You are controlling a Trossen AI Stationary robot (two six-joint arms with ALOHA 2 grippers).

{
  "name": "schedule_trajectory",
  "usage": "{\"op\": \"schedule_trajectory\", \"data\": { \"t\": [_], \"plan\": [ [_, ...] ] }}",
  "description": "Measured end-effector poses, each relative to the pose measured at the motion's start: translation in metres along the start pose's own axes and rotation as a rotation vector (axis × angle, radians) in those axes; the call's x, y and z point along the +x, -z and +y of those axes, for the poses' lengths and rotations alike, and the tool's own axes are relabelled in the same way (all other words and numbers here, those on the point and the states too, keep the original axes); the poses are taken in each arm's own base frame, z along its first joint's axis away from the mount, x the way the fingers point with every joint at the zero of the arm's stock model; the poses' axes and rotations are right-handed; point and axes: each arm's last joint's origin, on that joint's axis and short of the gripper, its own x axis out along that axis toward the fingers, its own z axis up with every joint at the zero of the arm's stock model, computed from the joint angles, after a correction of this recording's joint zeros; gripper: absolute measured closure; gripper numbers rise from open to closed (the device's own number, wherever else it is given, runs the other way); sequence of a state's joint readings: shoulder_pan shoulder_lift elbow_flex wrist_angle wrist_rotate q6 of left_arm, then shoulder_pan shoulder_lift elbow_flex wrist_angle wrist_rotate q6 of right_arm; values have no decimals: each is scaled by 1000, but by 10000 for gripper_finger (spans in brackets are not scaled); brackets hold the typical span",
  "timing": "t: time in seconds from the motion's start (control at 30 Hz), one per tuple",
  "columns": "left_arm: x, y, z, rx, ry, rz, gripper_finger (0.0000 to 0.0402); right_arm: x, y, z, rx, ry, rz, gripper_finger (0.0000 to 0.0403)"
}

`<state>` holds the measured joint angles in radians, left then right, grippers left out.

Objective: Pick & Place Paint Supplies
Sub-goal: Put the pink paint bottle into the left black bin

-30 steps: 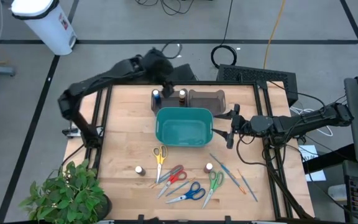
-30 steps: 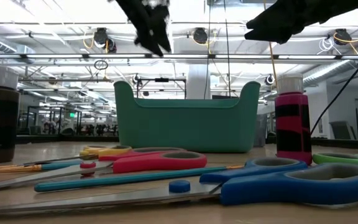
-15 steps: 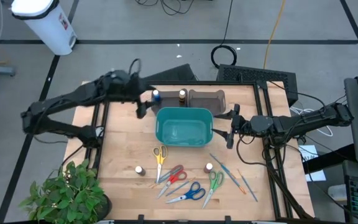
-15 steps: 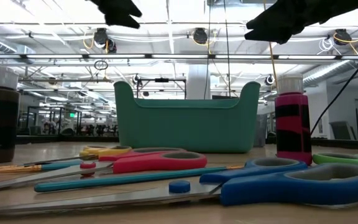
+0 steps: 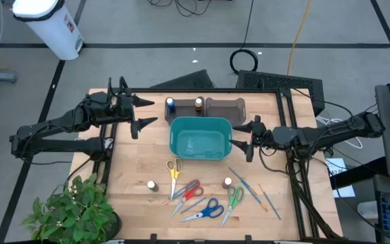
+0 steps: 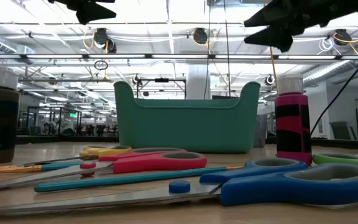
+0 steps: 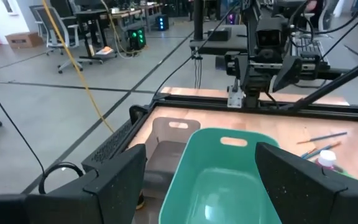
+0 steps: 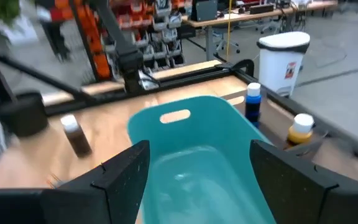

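Two small paint bottles stand upright at the table's far side, one blue and one amber (image 5: pixel 198 104). Nearer, a dark white-capped bottle (image 5: pixel 152 185) and another bottle (image 5: pixel 227 182) stand among the scissors. Thin blue (image 5: pixel 241 179) and orange (image 5: pixel 269 200) brushes lie flat at the near right. My left gripper (image 5: pixel 153 111) hangs open above the table's left part, pointing level at the teal bin (image 5: pixel 200 139). My right gripper (image 5: pixel 246 140) hangs open just right of the bin, also pointing at it. Neither touches anything.
A grey-brown bin (image 5: pixel 225 106) stands behind the teal one. Yellow (image 5: pixel 174 169), red (image 5: pixel 189 191), blue (image 5: pixel 208 210) and green (image 5: pixel 234 198) scissors lie at the near side. A potted plant (image 5: pixel 73 210) stands at the near left corner. Bare wood shows left of the teal bin.
My left gripper has drawn back from above the far bottles toward the table's left edge, tipping up from pointing down to nearly level, still open. My right gripper has stayed in place and rolled a little. No object has moved.
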<state>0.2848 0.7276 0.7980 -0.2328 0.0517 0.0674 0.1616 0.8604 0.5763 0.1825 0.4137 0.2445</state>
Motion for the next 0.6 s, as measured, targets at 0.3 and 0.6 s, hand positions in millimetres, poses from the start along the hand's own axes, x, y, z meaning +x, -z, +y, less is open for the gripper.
{"op": "schedule_trajectory", "data": {
  "t": [0.3,0.6],
  "plan": [
    [7,8,0,-8,1,38,91,2,30,-13,53,-11,-199,136],
    [9,7,0,-52,-3,26,91,-6,45,-21,89,-29,-313,132]
  ]
}}
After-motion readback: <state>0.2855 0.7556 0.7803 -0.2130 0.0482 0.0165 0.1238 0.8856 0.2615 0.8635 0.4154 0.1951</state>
